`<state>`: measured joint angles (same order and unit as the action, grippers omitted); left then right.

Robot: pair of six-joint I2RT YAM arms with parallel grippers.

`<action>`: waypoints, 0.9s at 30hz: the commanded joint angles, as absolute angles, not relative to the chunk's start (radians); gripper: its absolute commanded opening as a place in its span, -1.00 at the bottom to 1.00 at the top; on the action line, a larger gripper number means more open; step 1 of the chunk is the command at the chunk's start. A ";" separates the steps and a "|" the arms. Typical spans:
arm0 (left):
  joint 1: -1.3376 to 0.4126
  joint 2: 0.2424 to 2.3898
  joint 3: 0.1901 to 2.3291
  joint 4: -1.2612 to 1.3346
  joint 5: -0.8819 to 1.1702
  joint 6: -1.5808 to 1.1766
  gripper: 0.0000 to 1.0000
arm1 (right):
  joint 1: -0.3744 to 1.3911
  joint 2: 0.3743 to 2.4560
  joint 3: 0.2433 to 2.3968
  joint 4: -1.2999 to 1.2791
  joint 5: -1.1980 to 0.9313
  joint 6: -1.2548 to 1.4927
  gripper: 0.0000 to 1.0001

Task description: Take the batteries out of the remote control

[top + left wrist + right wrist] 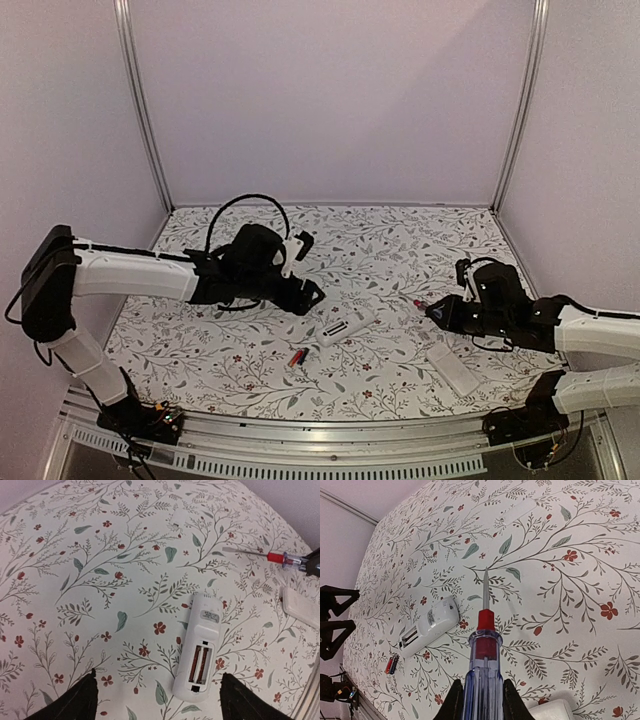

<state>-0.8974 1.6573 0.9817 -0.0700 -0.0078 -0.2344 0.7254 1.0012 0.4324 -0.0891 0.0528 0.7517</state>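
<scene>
Remote control point(346, 326): white, lying recess-up mid-bench, no batteries seated in the recess.
Loose batteries point(297, 357): a pair (one red, one dark) on the bench point(400, 240), just near-left of the remote.
Left jaws: wide apart, hovering just left of the remote.
Right jaws: clamped on the screwdriver point(482, 650), right of the remote.
White plate point(452, 368): near right.
</scene>
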 commanded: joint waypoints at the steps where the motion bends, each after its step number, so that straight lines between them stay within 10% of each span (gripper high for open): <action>1: -0.860 1.573 0.895 0.080 -0.030 -0.434 0.68 | 0.707 0.996 0.426 -0.078 0.127 0.753 -1.00; 18: -0.781 1.459 0.822 0.155 -0.146 -0.570 0.71 | 0.706 1.232 0.386 0.256 0.028 0.719 -0.95; 27: -0.756 1.419 0.830 0.124 -0.147 -0.579 0.71 | 0.678 1.360 0.452 0.227 0.134 0.705 -0.48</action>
<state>-0.7883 1.4517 0.8112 0.1555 -0.1440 -0.5770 0.7063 1.3109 0.4175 0.2398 0.0834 0.7162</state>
